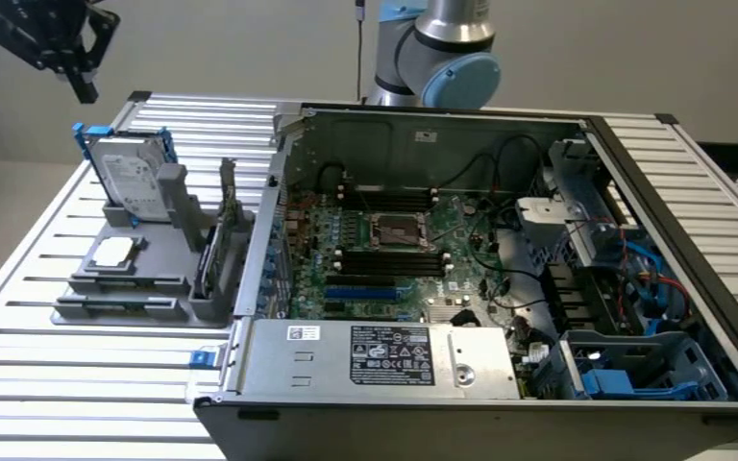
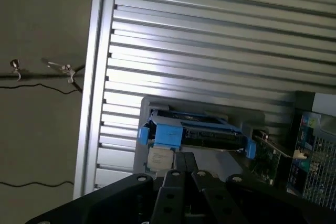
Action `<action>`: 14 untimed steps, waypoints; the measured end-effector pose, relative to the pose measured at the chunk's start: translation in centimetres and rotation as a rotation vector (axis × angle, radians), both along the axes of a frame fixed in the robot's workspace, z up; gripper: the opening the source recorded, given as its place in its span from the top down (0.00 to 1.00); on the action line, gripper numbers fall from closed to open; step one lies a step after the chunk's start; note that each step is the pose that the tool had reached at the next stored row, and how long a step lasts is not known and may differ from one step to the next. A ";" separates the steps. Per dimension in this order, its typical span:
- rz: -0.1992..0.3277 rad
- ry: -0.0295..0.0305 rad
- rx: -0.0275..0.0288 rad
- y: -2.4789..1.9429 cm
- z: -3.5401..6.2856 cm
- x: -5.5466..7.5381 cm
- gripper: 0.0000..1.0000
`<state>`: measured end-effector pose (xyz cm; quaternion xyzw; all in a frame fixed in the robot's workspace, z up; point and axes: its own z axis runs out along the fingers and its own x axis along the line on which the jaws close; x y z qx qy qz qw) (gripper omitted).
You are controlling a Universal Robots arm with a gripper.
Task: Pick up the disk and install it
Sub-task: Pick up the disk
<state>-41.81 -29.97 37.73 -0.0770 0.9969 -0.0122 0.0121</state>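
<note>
Silver-grey rectangular hard disk (image 1: 132, 181) in a blue plastic carrier stands upright in grey holder (image 1: 151, 284) near slatted metal table (image 1: 36, 384) far corner. Probably stiff, heavyish and shock-fragile, so grip the carrier's edges. Black tool (image 1: 84, 88) hovers above, apart; clenched on nothing.

Here's the Universal Robots arm (image 1: 436, 27): smooth silver-grey tubing, darker banding at the joint, and a round pale-blue cap (image 1: 461, 79) closing the joint housing. The gripper (image 1: 77, 79) is matte black all over, blocky and angular. In the wrist view the gripper (image 2: 186, 170) shows flat black plates and ribbed black bars, dotted with small bright silver screws (image 2: 137, 178).
</note>
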 end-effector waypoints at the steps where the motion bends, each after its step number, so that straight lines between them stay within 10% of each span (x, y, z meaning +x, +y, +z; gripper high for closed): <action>1: 0.018 0.0000 0.0000 0.00 0.00 0.0 0.89; 14: 0.249 -0.0001 0.0024 0.00 0.00 0.0 0.89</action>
